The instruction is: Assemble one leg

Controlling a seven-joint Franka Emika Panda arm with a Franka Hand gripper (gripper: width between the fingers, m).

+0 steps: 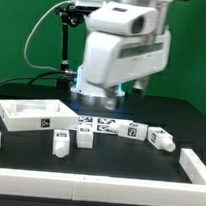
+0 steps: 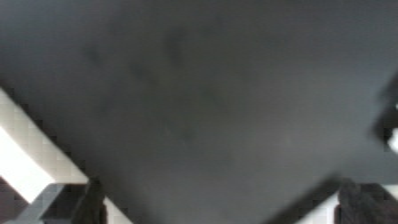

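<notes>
Arm descended from the top of the exterior view. Its bulky white wrist housing sat over the rear middle of the black table [image 1: 136, 164]. Hand pointed roughly straight down, with the gripper [image 1: 104, 95] hanging low above the table, behind the row of parts and touching none of them.

In the wrist view the gripper [image 2: 214, 205] showed two dark fingertips [image 2: 63, 205] at opposite corners. The jaws stood wide apart with only bare dark tabletop between them and nothing held. A pale strip lay along one edge of that view; could not tell what it was.

Four legs lay loose on the table, none attached:
- nearest leg [image 1: 61, 141], in front of the gripper and toward the exterior view's left
- second leg [image 1: 85, 140], just beside the nearest one
- third leg [image 1: 149, 135], off to the exterior view's right
- fourth leg [image 1: 166, 142], close by the third, lying tilted

Whether the first two stood upright or lay down was too small to judge.

White tray-shaped panel [image 1: 35, 114] rested at the exterior view's left, clear of the legs. Marker board [image 1: 104, 124] lay flat just below the gripper, between the panel and the right-hand pair of legs. A low white wall [image 1: 94, 186] edged the table's front.
</notes>
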